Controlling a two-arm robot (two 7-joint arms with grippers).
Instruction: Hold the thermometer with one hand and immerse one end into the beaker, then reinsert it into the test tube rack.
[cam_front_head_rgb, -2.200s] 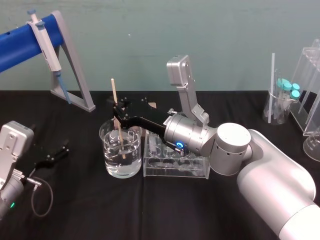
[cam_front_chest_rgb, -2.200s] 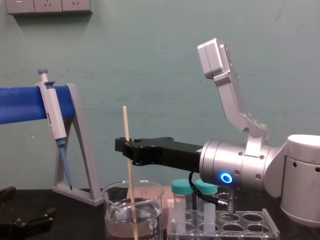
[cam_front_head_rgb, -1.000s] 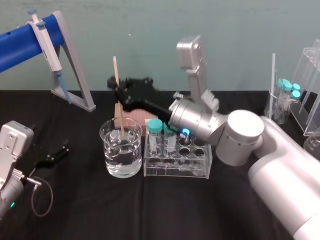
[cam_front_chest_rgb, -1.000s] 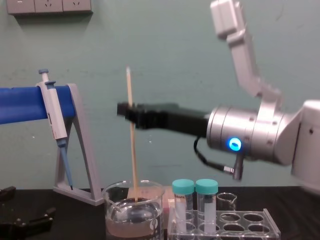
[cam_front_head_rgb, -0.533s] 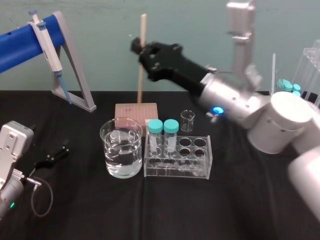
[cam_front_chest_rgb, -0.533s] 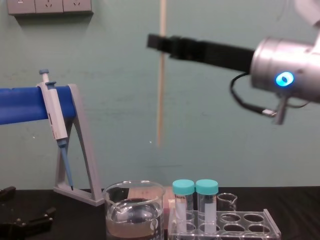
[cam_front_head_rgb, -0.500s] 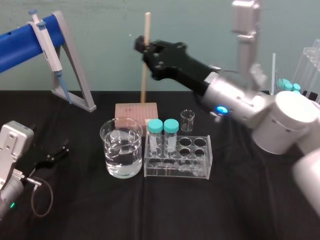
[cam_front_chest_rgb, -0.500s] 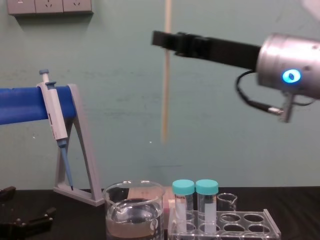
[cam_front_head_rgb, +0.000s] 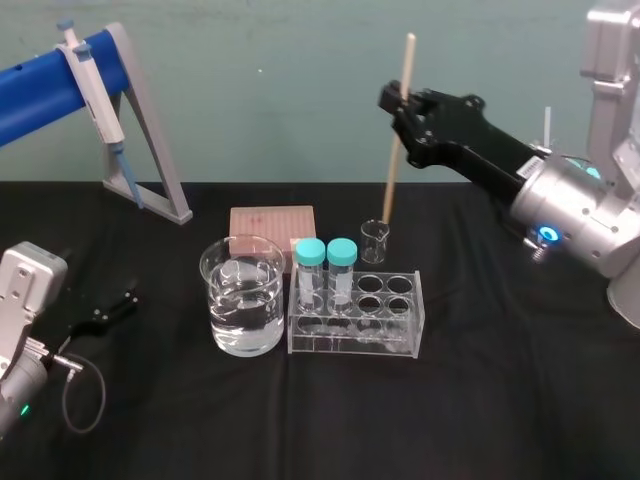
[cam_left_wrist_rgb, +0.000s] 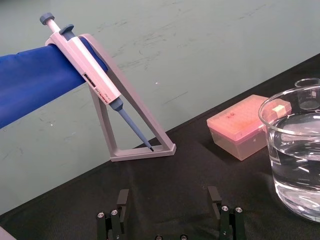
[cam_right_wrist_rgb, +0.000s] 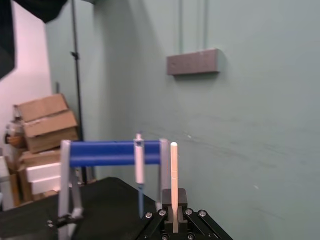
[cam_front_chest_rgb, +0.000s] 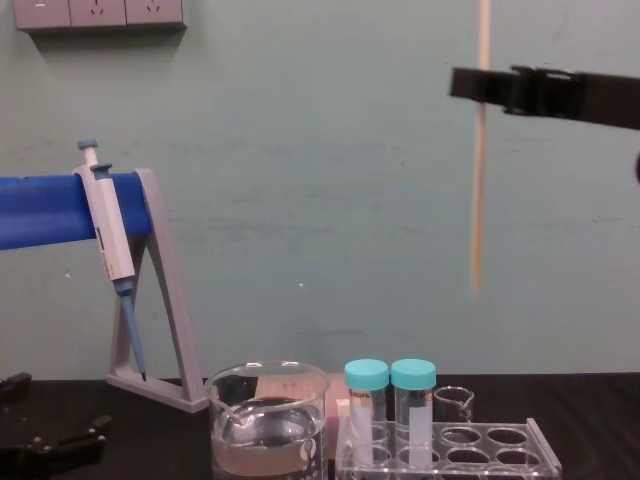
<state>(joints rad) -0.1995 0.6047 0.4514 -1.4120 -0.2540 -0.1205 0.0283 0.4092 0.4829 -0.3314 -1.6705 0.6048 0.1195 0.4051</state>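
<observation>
Aloft, thin straight cream thermometer (cam_front_head_rgb: 392, 165), pinched by right tool (cam_front_head_rgb: 401, 103), left tool (cam_left_wrist_rgb: 168, 194) wide, parked.

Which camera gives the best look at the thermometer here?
The head view: the whole thermometer shows, gripped near its top by the right gripper. The chest view cuts off its top but shows its lower end hanging well clear of the test tube rack. The right wrist view shows its upper end.

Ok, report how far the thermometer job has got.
Done: the dip; the thermometer stood in the beaker a moment ago and is out now. In hand: the right pincer, shut on it, holds it near upright in the air, higher than the test tube rack. Left: lower it into a rack hole. The left pincer lies open on the table.
</observation>
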